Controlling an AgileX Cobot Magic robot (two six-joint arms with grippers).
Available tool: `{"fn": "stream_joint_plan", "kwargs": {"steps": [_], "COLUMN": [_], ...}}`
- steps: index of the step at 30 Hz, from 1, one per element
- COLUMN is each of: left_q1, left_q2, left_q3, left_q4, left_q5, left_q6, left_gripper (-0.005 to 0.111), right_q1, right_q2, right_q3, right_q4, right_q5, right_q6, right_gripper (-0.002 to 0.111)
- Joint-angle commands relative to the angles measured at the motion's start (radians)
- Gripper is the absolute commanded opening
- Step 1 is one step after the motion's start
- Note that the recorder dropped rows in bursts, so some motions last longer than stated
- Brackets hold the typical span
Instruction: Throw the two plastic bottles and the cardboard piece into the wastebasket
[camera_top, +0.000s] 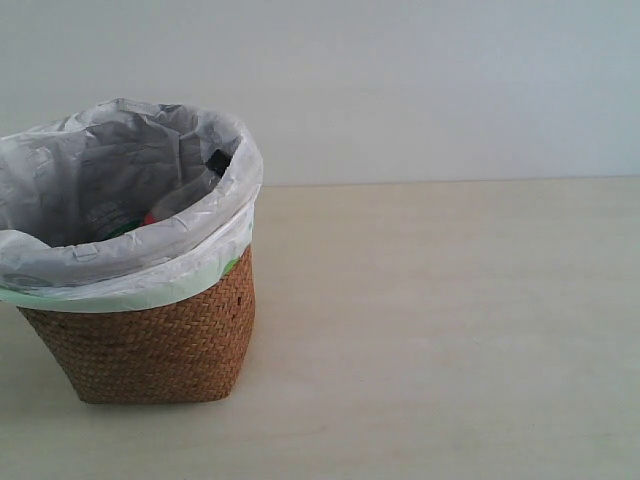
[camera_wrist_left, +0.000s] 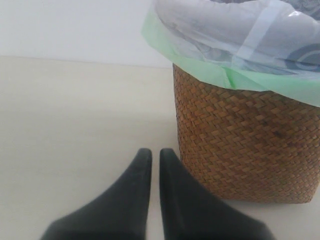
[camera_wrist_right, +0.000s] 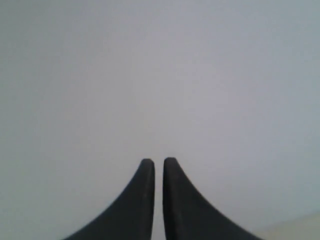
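The brown wicker wastebasket (camera_top: 140, 350) with its white bag liner stands at the left of the table. Inside it leans the slim clear bottle (camera_top: 185, 195), black cap up, red label partly showing. A bit of green shows low inside; the wider bottle and the cardboard piece are otherwise hidden. Neither gripper appears in the exterior view. My left gripper (camera_wrist_left: 155, 152) hangs low over the table just beside the wastebasket (camera_wrist_left: 245, 145), shut with nothing between its fingers. My right gripper (camera_wrist_right: 158, 161) is shut and empty, facing a blank wall.
The light wooden tabletop (camera_top: 450, 330) stretches to the right of the basket and ends at a pale wall behind. A strip of table (camera_wrist_right: 300, 227) shows at the corner of the right wrist view.
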Motion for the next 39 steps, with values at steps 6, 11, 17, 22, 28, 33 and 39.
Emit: {"fn": "stream_joint_plan", "kwargs": {"steps": [6, 11, 17, 22, 28, 33, 39], "left_q1": [0.003, 0.003, 0.003, 0.003, 0.003, 0.003, 0.003], "left_q2": [-0.002, -0.002, -0.002, -0.002, -0.002, -0.002, -0.002], "left_q3": [0.003, 0.003, 0.003, 0.003, 0.003, 0.003, 0.003], "left_q4": [0.002, 0.002, 0.002, 0.002, 0.002, 0.002, 0.002], "left_q5": [-0.003, -0.003, -0.003, -0.003, -0.003, -0.003, -0.003], "left_q6": [-0.009, -0.009, -0.009, -0.009, -0.009, -0.009, -0.009], "left_gripper": [0.006, 0.006, 0.006, 0.006, 0.006, 0.006, 0.006], "right_q1": [-0.007, -0.007, -0.007, -0.007, -0.007, -0.007, -0.007], "right_q2": [-0.007, -0.007, -0.007, -0.007, -0.007, -0.007, -0.007], "right_q3": [0.184, 0.184, 0.184, 0.184, 0.184, 0.184, 0.184], "right_q4": [-0.192, -0.227, -0.392, -0.392, -0.392, -0.389, -0.389], "right_q5": [0.057, 0.098, 0.169, 0.3, 0.412, 0.483, 0.483], "right_q6": [-0.005, -0.005, -0.005, -0.005, -0.005, -0.005, -0.005], "right_gripper": [0.002, 0.002, 0.002, 0.002, 0.002, 0.002, 0.002]}}
